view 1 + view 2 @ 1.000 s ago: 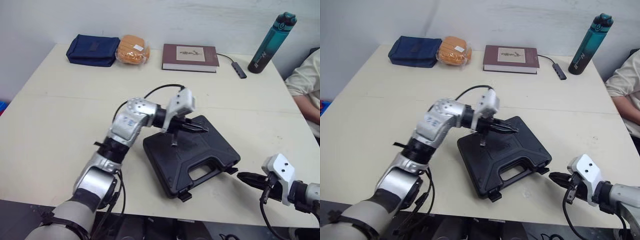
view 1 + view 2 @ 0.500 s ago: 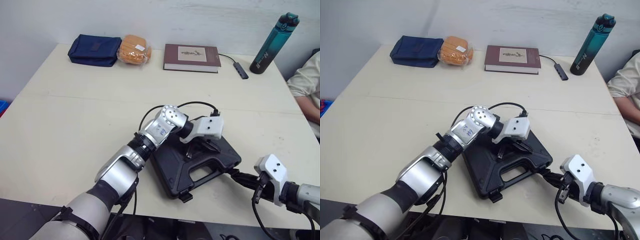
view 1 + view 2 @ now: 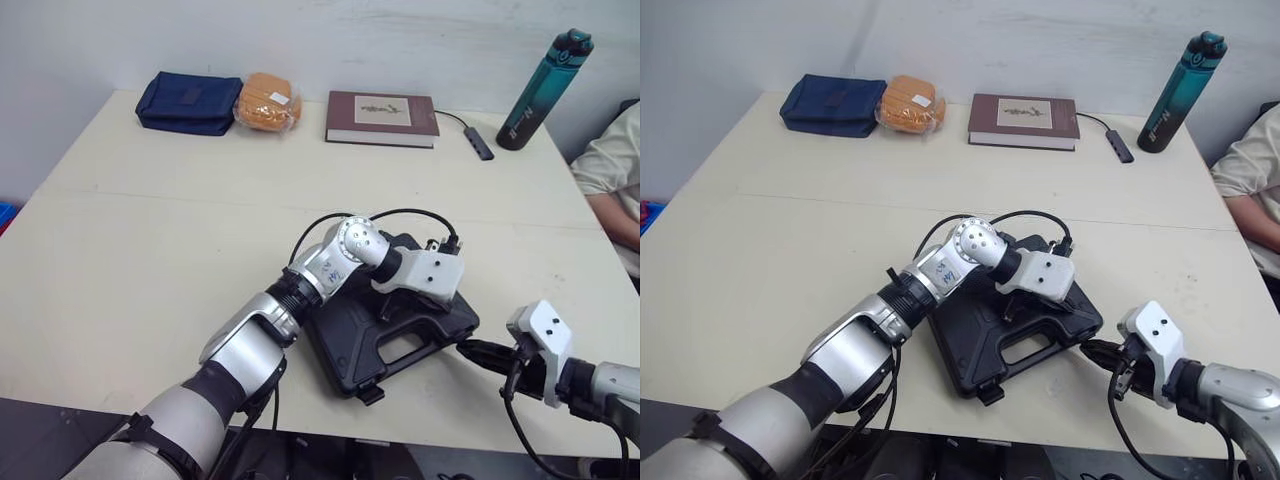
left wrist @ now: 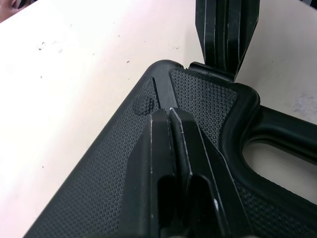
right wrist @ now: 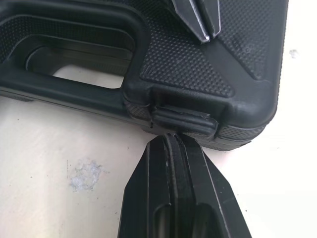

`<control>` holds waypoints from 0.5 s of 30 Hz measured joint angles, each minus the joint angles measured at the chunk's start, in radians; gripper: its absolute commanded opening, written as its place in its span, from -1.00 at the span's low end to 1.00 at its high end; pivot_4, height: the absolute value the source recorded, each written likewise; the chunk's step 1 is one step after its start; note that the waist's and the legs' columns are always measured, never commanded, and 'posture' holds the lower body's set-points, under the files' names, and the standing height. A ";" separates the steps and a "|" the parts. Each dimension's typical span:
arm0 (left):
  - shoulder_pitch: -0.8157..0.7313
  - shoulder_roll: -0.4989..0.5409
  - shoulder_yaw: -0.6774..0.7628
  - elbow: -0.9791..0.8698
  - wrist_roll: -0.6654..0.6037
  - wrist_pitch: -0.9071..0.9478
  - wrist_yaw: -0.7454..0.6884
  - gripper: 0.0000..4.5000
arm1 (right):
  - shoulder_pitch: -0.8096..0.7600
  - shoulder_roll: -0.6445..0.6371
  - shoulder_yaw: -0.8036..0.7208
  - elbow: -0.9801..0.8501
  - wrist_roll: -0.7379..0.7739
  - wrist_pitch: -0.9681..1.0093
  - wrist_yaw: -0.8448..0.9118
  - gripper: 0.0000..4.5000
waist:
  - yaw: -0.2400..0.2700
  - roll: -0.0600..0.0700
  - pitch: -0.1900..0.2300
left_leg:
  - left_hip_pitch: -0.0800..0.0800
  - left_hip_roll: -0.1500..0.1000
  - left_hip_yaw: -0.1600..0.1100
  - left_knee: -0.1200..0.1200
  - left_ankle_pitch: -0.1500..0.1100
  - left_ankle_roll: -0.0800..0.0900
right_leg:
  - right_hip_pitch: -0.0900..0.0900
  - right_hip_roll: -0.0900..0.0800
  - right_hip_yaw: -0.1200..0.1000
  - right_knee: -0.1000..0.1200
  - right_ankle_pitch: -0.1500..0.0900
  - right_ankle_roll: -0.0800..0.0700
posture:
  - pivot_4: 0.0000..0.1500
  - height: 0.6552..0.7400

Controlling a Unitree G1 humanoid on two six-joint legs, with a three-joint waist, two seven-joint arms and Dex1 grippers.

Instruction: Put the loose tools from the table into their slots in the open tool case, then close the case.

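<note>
Bright even indoor light, soft shadows, sharp focus

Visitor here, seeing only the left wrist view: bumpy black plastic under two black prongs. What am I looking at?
Observer: A closed black case lying flat on a beige table; the left tool, shut, points down at its lid.
Operator: And the black thing beyond the corner?
Observer: The right tool, also shut, pointing at the latch on the case's handle side.
Operator: Anything else around?
Observer: A book and a teal bottle at the table's far edge.
</note>
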 measured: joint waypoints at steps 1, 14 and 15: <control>-0.002 -0.001 0.000 0.004 0.000 -0.002 0.000 -0.98 | -0.008 -0.007 0.000 0.000 0.002 0.008 0.001 -1.00 | -0.001 0.000 0.000 | 0.000 0.000 0.000 0.000 0.000 0.000 | 0.000 0.000 0.000 0.000 0.000 0.000 | 1.00 1.00; 0.008 -0.003 0.000 0.020 0.011 -0.024 0.009 -0.98 | -0.088 -0.020 0.045 0.024 -0.007 0.036 0.018 -1.00 | -0.028 -0.007 -0.006 | 0.002 0.001 0.000 -0.001 -0.001 0.001 | 0.000 0.000 0.001 0.001 0.000 0.000 | 1.00 1.00; 0.010 -0.004 0.000 0.020 0.011 -0.024 0.010 -0.98 | -0.088 -0.020 0.047 0.024 -0.008 0.036 0.016 -1.00 | -0.028 -0.008 -0.007 | 0.002 0.001 0.000 -0.002 -0.001 0.002 | 0.000 0.000 0.001 0.001 0.000 0.000 | 1.00 1.00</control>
